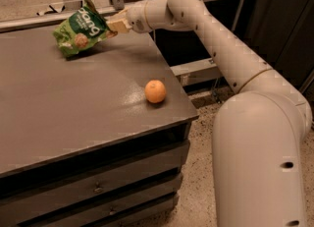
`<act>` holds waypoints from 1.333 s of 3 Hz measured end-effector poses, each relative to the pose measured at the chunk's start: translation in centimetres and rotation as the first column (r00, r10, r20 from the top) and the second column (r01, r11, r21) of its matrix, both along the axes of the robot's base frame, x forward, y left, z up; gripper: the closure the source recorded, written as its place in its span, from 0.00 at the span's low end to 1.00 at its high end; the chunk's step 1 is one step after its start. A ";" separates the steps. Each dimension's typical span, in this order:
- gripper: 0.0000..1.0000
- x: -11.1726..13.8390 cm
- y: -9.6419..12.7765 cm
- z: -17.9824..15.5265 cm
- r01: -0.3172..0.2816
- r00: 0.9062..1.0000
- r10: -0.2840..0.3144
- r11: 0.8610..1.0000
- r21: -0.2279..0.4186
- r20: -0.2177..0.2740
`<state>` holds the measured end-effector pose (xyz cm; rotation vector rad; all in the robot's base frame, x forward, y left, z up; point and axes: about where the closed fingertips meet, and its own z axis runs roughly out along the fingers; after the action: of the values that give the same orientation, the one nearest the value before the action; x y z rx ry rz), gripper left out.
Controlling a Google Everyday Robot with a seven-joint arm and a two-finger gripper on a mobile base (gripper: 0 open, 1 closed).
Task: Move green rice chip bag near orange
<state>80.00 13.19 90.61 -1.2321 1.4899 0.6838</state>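
The green rice chip bag (pixel 81 27) is a crinkled bright green pouch with a tan printed picture. It hangs tilted just above the far part of the grey table (pixel 73 108). My gripper (pixel 113 24) is shut on the bag's right edge and holds it up. The orange (pixel 155 91) sits on the table near the front right corner, well apart from the bag, to its lower right.
The table has drawers (pixel 98 186) below its front edge. My white arm (pixel 221 49) reaches over the table's right edge, with the base (pixel 260 162) on the speckled floor at the right. A metal rail (pixel 64 14) runs behind the table.
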 end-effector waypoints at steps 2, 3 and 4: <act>1.00 -7.8 -4.4 0.5 -0.156 0.986 0.147 0.980 -0.126 -0.077; 1.00 -11.1 -6.3 0.9 -0.217 0.974 0.199 0.959 -0.183 -0.113; 1.00 -13.4 -7.4 1.0 -0.262 0.961 0.235 0.941 -0.212 -0.147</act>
<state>66.59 5.81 91.60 -1.6011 1.5590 0.7797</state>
